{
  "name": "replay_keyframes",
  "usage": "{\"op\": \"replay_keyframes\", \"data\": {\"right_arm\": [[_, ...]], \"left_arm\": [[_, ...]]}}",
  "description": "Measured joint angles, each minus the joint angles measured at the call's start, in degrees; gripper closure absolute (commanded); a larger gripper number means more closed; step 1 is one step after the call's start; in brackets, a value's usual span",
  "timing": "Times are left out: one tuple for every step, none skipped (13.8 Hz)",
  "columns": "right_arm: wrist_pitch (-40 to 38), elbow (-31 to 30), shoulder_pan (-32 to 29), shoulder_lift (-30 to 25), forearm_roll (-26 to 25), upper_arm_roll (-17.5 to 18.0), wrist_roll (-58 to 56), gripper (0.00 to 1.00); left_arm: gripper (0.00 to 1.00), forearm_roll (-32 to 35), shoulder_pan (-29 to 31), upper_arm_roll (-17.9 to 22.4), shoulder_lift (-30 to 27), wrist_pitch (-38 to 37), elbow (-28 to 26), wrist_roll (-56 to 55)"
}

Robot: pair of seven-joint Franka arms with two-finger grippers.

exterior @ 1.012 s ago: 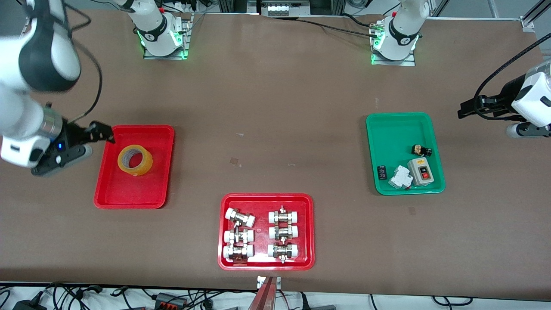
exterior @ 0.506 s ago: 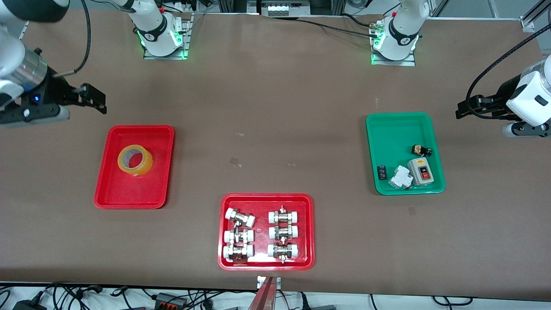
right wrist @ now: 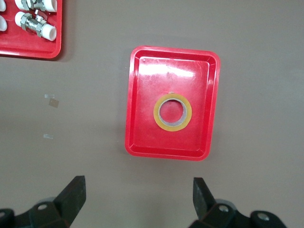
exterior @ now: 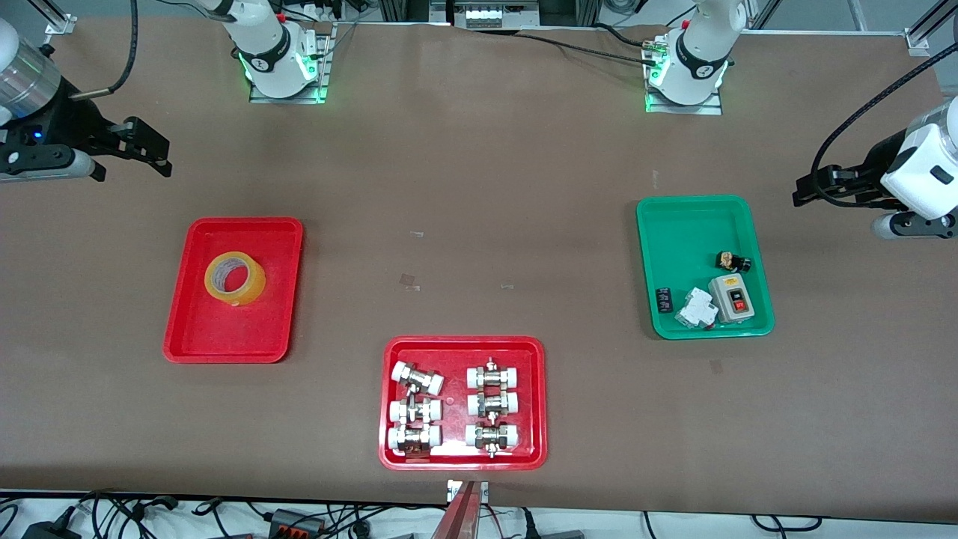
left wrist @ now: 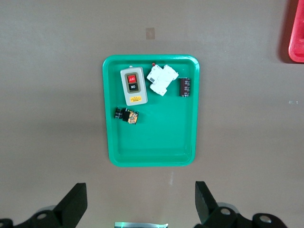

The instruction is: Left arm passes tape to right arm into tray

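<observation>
Your round yellow roll of tape (exterior: 235,278) lies flat in the plain red plastic tray (exterior: 200,341). Both the right gripper (exterior: 153,153) and the left gripper (exterior: 804,189) hang spread wide, holding nothing

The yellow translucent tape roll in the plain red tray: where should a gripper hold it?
Probably from above: the yellow translucent tape roll lies flat in the plain red plastic tray, hole upward. One finger in the core, one outside, pinching the wall.

Tape (exterior: 235,279) inside tray (exterior: 196,340), in half farther from front camera. Tray toward right arm's end of table (exterior: 479,187); fittings tray (exterior: 389,457) nearer camera than tray, toward table middle
</observation>
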Motion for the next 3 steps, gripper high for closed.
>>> {"op": "replay_keyframes", "data": {"right_arm": [[-0.6, 0.4, 0.0, 0.3, 0.0, 0.0, 1.6, 0.0], [-0.9, 0.4, 0.0, 0.4, 0.0, 0.0, 2.5, 0.0], [-0.9, 0.5, 0.0, 0.5, 0.0, 0.0, 2.7, 0.0]], "left_arm": [[0.0, 0.0, 0.1, 0.0, 0.0, 0.0, 0.0, 0.0], [0.0, 0.0, 0.2, 0.0, 0.0, 0.0, 0.0, 0.0], [0.0, 0.0, 0.2, 0.0, 0.0, 0.0, 0.0, 0.0]]}}
